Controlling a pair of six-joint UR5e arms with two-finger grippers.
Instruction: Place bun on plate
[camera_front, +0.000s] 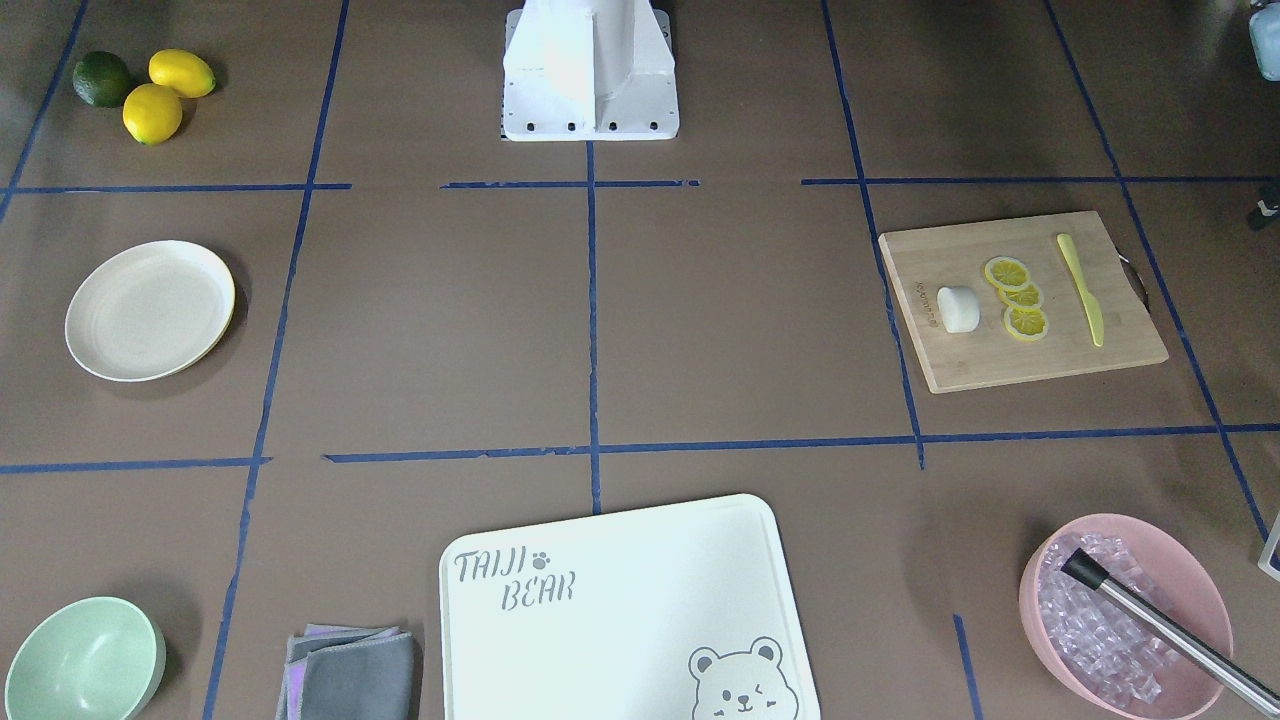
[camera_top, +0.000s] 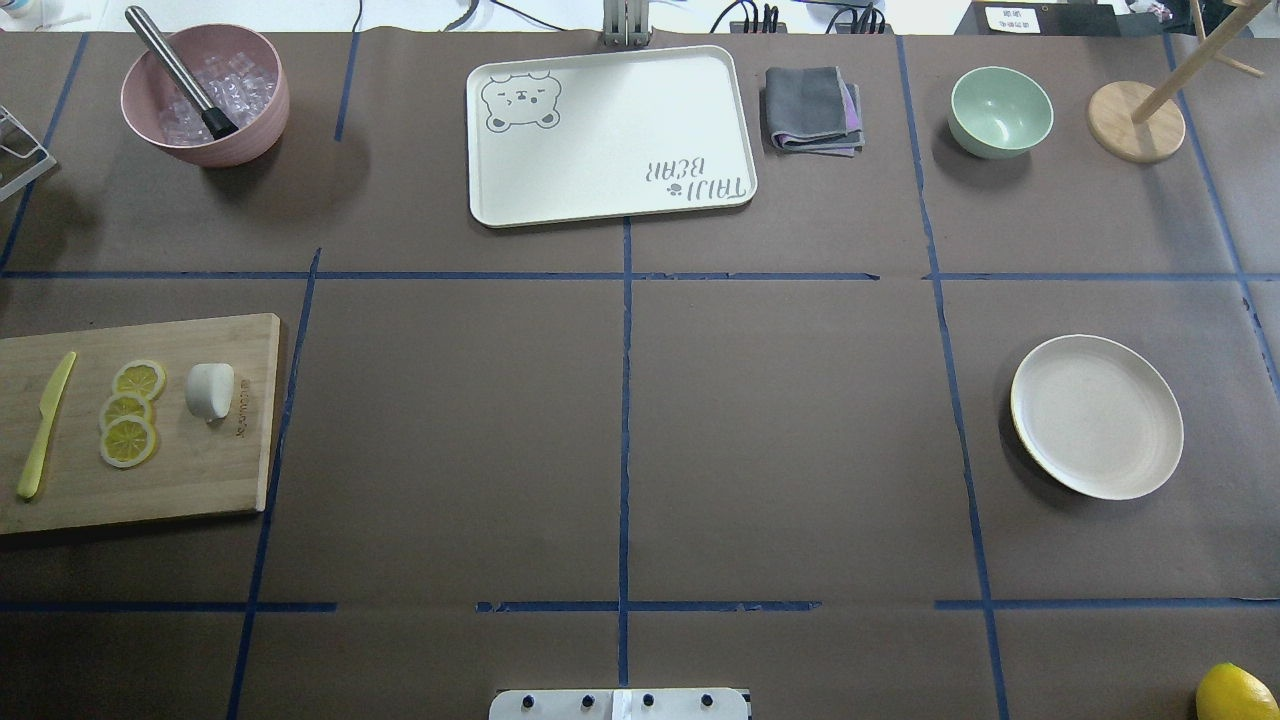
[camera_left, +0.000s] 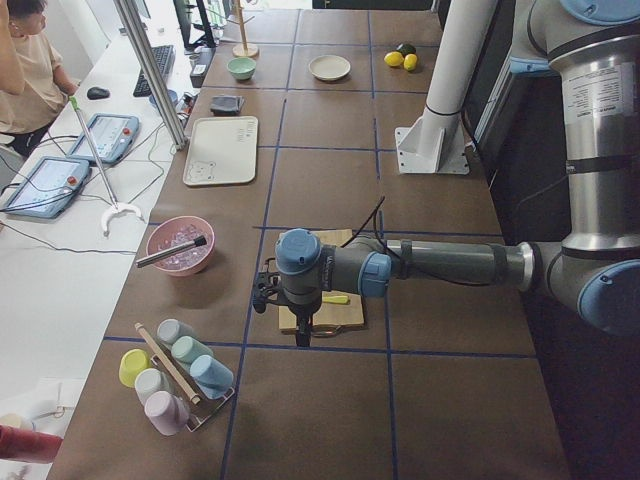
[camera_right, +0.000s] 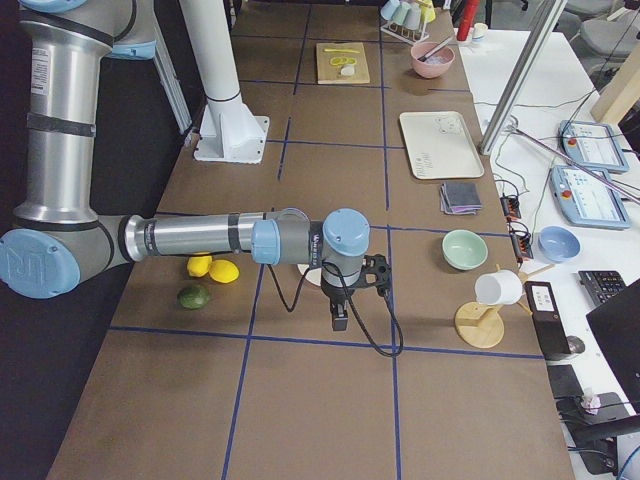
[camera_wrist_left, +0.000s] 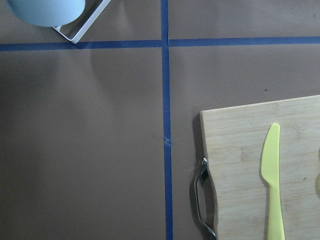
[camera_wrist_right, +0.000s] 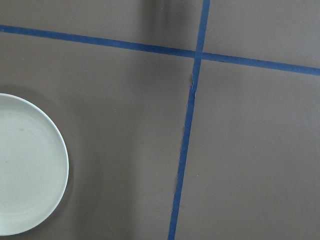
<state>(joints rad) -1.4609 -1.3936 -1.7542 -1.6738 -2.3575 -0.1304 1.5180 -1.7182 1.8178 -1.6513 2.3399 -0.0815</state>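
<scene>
The white bun (camera_front: 958, 308) (camera_top: 210, 390) lies on a wooden cutting board (camera_front: 1020, 350) (camera_top: 200, 470) beside three lemon slices (camera_top: 130, 412) and a yellow knife (camera_top: 45, 425) (camera_wrist_left: 272, 185). Across the table, nothing lies on the cream plate (camera_front: 150, 310) (camera_top: 1097, 416) (camera_wrist_right: 25, 165). My left gripper (camera_left: 300, 335) hangs above the table just past the board's handle end. Near the plate's outer side hangs my right gripper (camera_right: 340, 318). Each shows only in a side view, so I cannot tell whether either is open or shut.
A pink bowl of ice (camera_top: 205, 95), a white bear board (camera_top: 610, 135), a grey cloth (camera_top: 812, 108), a green bowl (camera_top: 1000, 110) and a wooden stand (camera_top: 1135, 120) line the far edge. Lemons and a lime (camera_front: 140, 90) lie on the near side of the plate. A cup rack (camera_left: 175, 375) stands at the left end.
</scene>
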